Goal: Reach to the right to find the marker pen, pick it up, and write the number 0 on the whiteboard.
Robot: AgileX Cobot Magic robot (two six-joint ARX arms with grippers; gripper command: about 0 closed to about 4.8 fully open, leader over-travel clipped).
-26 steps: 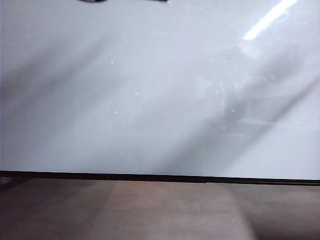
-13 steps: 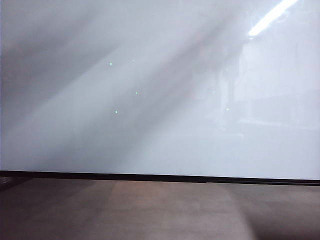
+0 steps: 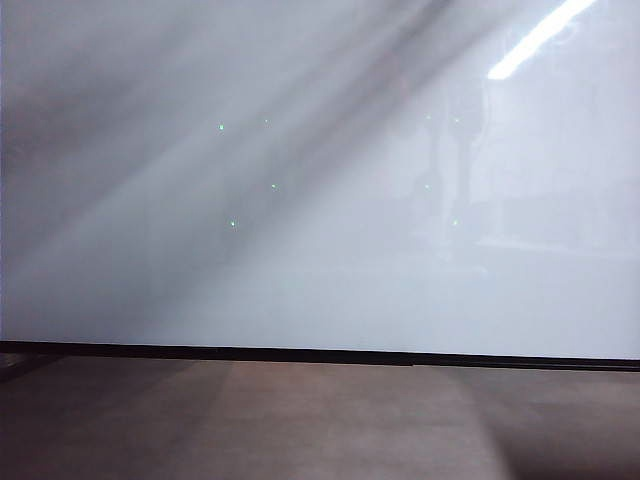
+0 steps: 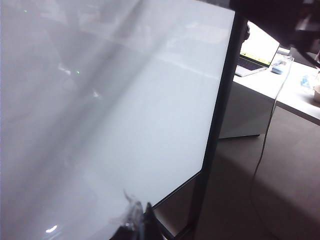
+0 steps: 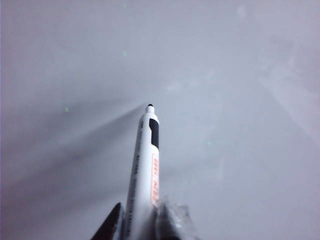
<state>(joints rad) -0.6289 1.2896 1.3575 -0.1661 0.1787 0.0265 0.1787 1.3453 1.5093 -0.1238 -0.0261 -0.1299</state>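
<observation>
One whiteboard is filling nearly the whole exterior view, glossy and pale, its thin black bottom edge running above the brown floor; neither arm is showing there. One marker pen is sitting clamped in the right gripper, its two fingers pressing either side of the white barrel, the black tip pointing at the board (whether it is touching cannot be told). The left gripper is hanging beside the board's edge, only its tips showing, so its state cannot be told. One laptop is standing open on a white table beyond
</observation>
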